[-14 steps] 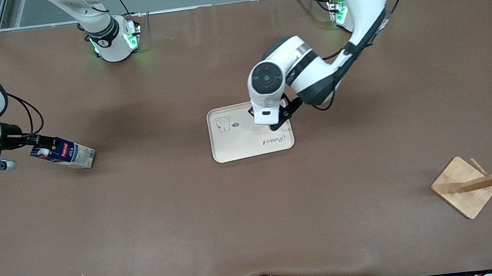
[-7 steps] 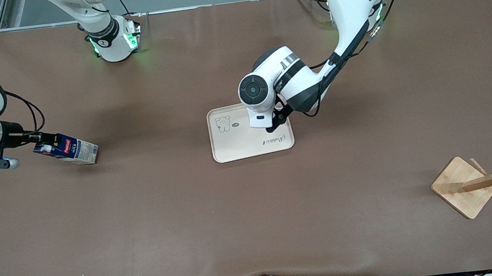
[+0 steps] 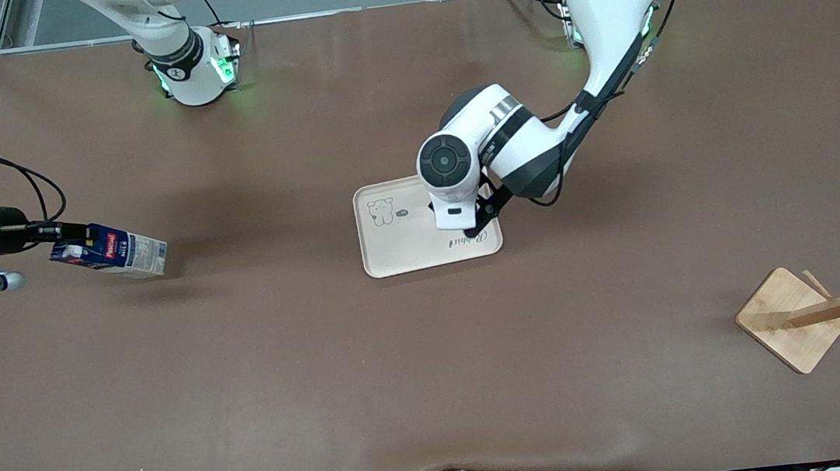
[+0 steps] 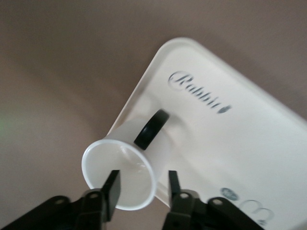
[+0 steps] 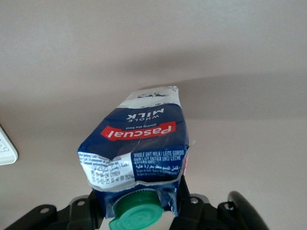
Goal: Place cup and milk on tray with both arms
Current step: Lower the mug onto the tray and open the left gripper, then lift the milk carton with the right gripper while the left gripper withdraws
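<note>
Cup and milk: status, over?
Left end effector open astride cup rim, cup on tray. Right end effector shut on milk, tilted above table, toward right arm's end. Nothing in the way; rack well off.

two glossy white arms with black joint bands, thin black cables looped alongside, green-lit bases, and matte black claws with visible screws.

The white cup [image 4: 127, 170] with its black handle stands on my cream tray [image 3: 398, 249], at the edge toward my left arm's end, mouth up. The milk [image 3: 113, 252], a blue carton with red label and green cap, hangs tilted above the worktop [image 3: 325, 370], top dented.
</note>
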`<state>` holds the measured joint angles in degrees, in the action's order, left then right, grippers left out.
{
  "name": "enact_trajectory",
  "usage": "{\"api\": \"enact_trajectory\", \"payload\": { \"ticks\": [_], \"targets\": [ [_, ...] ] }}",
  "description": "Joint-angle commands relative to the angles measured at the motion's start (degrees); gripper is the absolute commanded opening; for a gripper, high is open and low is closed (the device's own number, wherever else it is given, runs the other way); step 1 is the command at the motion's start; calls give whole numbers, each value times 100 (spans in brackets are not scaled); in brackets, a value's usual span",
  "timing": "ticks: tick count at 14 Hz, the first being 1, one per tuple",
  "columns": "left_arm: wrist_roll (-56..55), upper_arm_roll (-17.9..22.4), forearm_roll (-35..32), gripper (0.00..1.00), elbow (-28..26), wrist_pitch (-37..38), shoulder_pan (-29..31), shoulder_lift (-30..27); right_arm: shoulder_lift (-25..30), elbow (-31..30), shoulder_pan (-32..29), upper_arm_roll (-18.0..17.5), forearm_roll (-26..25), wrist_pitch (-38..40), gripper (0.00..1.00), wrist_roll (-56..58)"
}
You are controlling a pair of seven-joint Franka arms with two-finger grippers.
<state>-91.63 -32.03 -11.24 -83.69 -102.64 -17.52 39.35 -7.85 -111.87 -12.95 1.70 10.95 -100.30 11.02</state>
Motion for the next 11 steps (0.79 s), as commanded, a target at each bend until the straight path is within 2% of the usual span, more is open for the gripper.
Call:
{"api": "enact_trajectory", "payload": {
  "ticks": [1,5,8,11],
  "targets": [
    [258,30,-220,100,703,673,20,-199,47,208,214,14,100,326,0,67],
    [1881,12,-414,100,784,1341,739,-1076,47,306,468,-21,136,450,0,110],
    [3691,30,-423,100,775,1755,1477,-1841,65,542,767,-47,144,625,0,49],
    [5185,12,-423,100,775,2107,2347,-2474,91,613,1066,-47,346,705,0,-642]
  ]
}}
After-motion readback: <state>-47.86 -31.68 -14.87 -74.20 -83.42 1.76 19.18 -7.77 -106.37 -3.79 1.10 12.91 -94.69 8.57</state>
